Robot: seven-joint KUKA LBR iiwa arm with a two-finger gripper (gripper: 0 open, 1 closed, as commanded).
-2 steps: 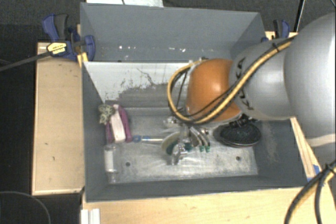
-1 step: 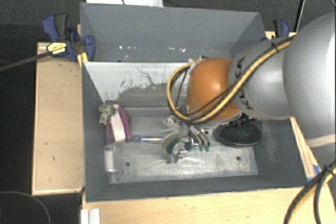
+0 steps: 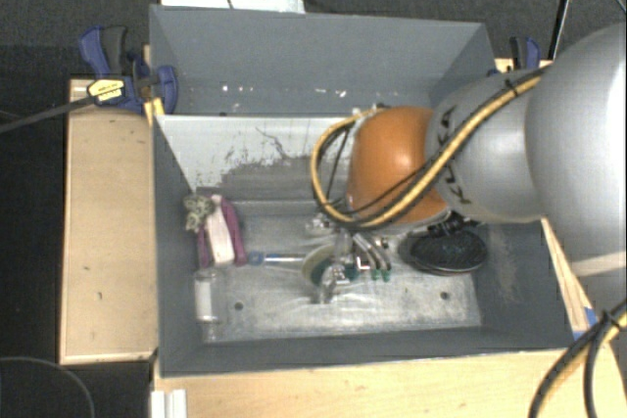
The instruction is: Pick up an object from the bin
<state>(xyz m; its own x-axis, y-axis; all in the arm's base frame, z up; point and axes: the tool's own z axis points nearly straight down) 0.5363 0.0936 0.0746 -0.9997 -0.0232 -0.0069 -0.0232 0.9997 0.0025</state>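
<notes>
One big grey bin point(image 3: 294, 64) holds it all; the gripper point(image 3: 335, 275) is low over the middle of its floor, just above a small pale-green thing point(image 3: 318, 266), and you cannot tell if the gripper is spread or pressed together. That thing looks light, hard and slippy, so I think you should take it by its sides. A black round disc point(image 3: 446, 250) sits near on the right, a pink piece point(image 3: 220, 235) and a clear tube point(image 3: 204, 294) lie by the left wall, and a thin blue stick point(image 3: 266, 259) just beside could get in the way.
</notes>
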